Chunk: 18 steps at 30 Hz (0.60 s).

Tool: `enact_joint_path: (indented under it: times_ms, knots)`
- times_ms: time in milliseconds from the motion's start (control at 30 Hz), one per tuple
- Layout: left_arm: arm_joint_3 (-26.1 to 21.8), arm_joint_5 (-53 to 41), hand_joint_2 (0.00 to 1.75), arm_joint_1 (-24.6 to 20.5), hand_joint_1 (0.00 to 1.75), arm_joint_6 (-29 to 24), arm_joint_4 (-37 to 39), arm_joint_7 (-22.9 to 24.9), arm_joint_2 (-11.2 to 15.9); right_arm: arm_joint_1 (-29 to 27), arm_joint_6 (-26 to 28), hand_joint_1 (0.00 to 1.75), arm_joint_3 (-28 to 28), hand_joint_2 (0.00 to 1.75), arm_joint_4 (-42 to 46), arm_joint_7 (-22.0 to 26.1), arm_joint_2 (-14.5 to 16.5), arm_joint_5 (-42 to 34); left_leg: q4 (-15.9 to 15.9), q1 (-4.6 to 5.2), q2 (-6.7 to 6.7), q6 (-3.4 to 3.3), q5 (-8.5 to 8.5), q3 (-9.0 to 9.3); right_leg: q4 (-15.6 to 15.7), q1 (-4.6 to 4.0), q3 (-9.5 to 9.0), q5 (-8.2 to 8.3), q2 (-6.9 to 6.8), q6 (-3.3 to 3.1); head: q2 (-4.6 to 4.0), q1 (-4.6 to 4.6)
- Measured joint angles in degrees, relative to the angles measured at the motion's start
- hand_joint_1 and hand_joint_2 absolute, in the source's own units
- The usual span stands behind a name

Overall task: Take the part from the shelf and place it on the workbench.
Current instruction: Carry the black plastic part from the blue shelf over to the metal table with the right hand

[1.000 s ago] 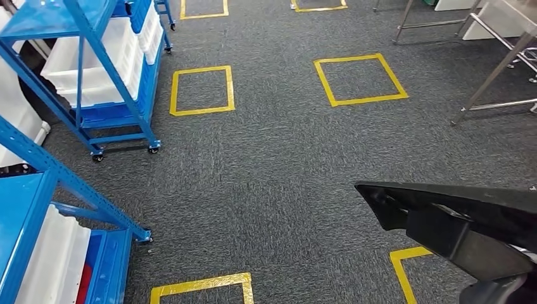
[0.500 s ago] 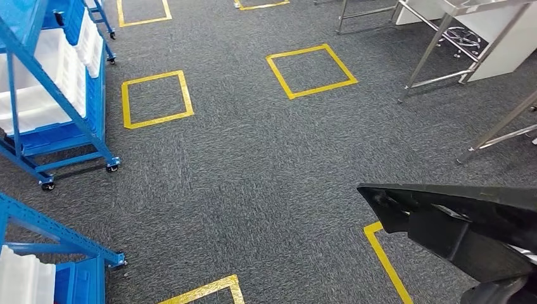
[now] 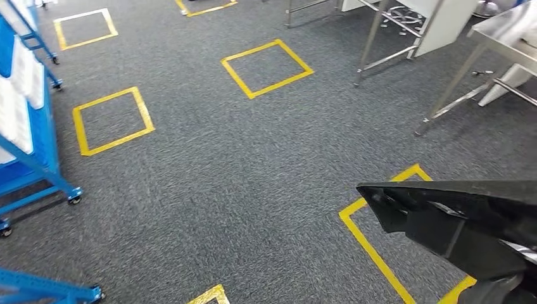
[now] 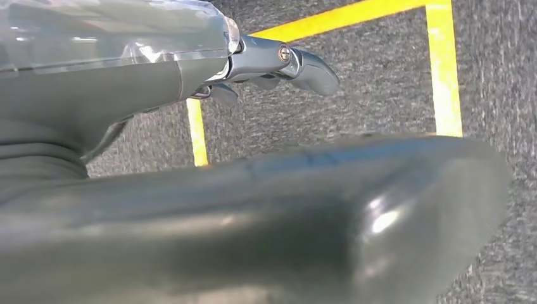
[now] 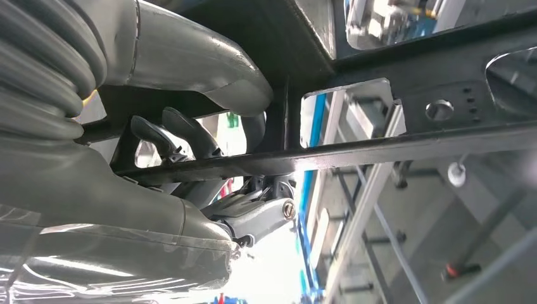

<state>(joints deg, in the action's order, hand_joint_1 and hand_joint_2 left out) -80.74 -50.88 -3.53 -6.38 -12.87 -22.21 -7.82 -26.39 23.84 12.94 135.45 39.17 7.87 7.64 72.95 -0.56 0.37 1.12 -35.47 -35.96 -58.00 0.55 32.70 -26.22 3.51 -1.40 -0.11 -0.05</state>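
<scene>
Nearest to me, the black part (image 3: 468, 221) sits at the lower right of the head view, carried above the grey carpet (image 3: 253, 177). In the right wrist view my right hand (image 5: 209, 158) grips the part (image 5: 392, 95), thumb over one side and dark fingers (image 5: 183, 130) hooked round a thin edge. In the left wrist view my left hand (image 4: 253, 69) hangs over the carpet with nothing in it; I cannot tell whether its fingers are spread or curled. A yellow tape square (image 3: 380, 247) lies beneath the part. Farther out: more tape squares (image 3: 266, 68), a blue wheeled shelf rack (image 3: 31, 126) on the left, and steel table legs (image 3: 443, 95) at upper right.
</scene>
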Motion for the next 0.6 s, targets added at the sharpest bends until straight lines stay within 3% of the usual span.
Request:
enact_joint_path:
  times_ms: [33, 100, 167, 233, 267, 300, 367, 400, 433, 467, 500, 533, 600]
  knots:
    - [0.0, 0.0, 0.00, 0.0, 0.00, 0.0, 0.0, 0.0, 0.0, 0.0, 0.3, 1.75, 0.2, 1.75, 0.0, 0.0, -0.1, 0.1, -3.2, -0.12, -0.44, -0.03, 2.38, 1.20, -0.2, 0.05, -0.03, -0.09, 0.94, 0.14, 0.00, 0.00]
    - [0.0, -0.1, 0.00, 0.0, 0.00, 0.0, 0.0, 0.0, 0.0, 0.1, 0.9, 1.75, 0.5, 1.75, 0.0, -0.1, -0.3, 0.3, -10.8, -0.49, -3.59, -0.11, 6.08, 3.99, -0.9, 0.12, 0.28, -0.39, 2.59, 0.63, 0.00, 0.02]
    - [0.0, -0.1, 0.00, 0.0, 0.00, 0.1, 0.0, 0.2, 0.0, 0.1, 1.7, 1.75, 0.9, 1.75, -0.1, -0.1, -0.6, 0.6, -13.9, -0.56, -5.88, -0.33, 6.87, 4.99, -1.4, 0.26, 0.90, -0.43, 4.01, 1.39, 0.00, 0.04]
    - [0.0, -0.1, 0.00, -0.1, 0.00, 0.1, 0.0, 0.4, 0.1, 0.1, 2.4, 1.75, 1.3, 1.75, -0.1, -0.1, -0.9, 0.9, -14.3, -0.42, -4.73, -0.97, 7.06, 5.13, -1.3, 0.53, 1.37, -0.13, 5.46, 2.28, 0.00, 0.05]
    - [0.0, -0.1, 0.00, -0.2, 0.00, 0.1, 0.0, 0.6, 0.1, 0.0, 2.7, 1.75, 1.4, 1.75, -0.1, -0.1, -1.1, 1.0, -14.6, -0.41, -3.92, -1.38, 7.29, 5.32, -1.5, 0.54, 1.59, -0.25, 5.02, 2.60, 0.00, 0.07]
    - [0.0, 0.0, 0.00, -0.2, 0.00, 0.1, 0.0, 0.7, 0.1, 0.0, 3.0, 1.75, 1.5, 1.75, -0.1, -0.1, -1.3, 1.0, -15.0, -0.47, -3.03, -1.77, 7.55, 5.50, -2.6, 0.48, 2.18, -0.99, 3.59, 2.85, 0.00, 0.19]
    - [0.0, 0.1, 0.00, -0.1, 0.00, 0.2, 0.0, 1.0, 0.1, 0.2, 3.4, 1.75, 1.7, 1.75, -0.1, -0.2, -1.8, 1.2, -15.5, -0.37, -1.23, -2.24, 7.82, 5.65, -8.0, 0.25, 4.79, -4.14, -0.67, 3.16, 0.00, 0.42]
    - [0.0, 0.1, 0.00, 0.0, 0.00, 0.1, 0.0, 1.1, 0.1, 0.3, 3.6, 1.75, 1.9, 1.75, -0.2, -0.2, -2.0, 1.2, -15.5, -0.27, -0.29, -2.36, 7.80, 5.63, -11.7, 0.24, 6.64, -5.94, -2.08, 3.30, 0.00, 0.50]
    - [0.0, 0.1, 0.00, 0.1, 0.00, 0.1, 0.0, 1.3, 0.1, 0.3, 3.8, 1.75, 2.0, 1.75, -0.2, -0.2, -2.2, 1.2, -15.5, -0.18, 0.66, -2.42, 7.72, 5.62, -14.8, 0.28, 8.17, -7.07, -2.74, 3.42, 0.00, 0.50]
    - [0.0, 0.1, 0.00, 0.1, 0.00, 0.1, 0.0, 1.3, 0.1, 0.3, 3.9, 1.75, 2.1, 1.75, -0.2, -0.2, -2.4, 1.2, -15.5, -0.13, 1.60, -2.44, 7.62, 5.67, -16.3, 0.33, 8.90, -7.21, -3.10, 3.48, 0.00, 0.50]
    - [-0.1, 0.1, 0.00, 0.1, 0.00, 0.1, 0.0, 1.4, 0.1, 0.3, 4.0, 1.75, 2.2, 1.75, -0.2, -0.2, -2.5, 1.2, -15.5, -0.12, 2.48, -2.40, 7.50, 5.76, -15.8, 0.35, 8.57, -6.32, -3.38, 3.49, 0.00, 0.50]
    - [-0.1, 0.1, 0.00, 0.0, 0.00, 0.1, 0.0, 1.4, 0.1, 0.3, 4.0, 1.75, 2.3, 1.75, -0.2, -0.2, -2.6, 1.3, -15.5, -0.12, 3.26, -2.33, 7.35, 5.93, -13.1, 0.33, 7.07, -4.59, -3.89, 3.42, 0.00, 0.50]
    - [-0.1, 0.1, 0.00, -0.1, 0.00, 0.1, 0.0, 1.4, 0.1, 0.3, 4.0, 1.75, 2.3, 1.75, -0.2, -0.2, -2.9, 1.3, -15.5, 0.06, 4.62, -1.96, 6.94, 6.43, -5.3, -0.04, 2.63, -1.37, -6.68, 2.89, 0.00, 0.50]
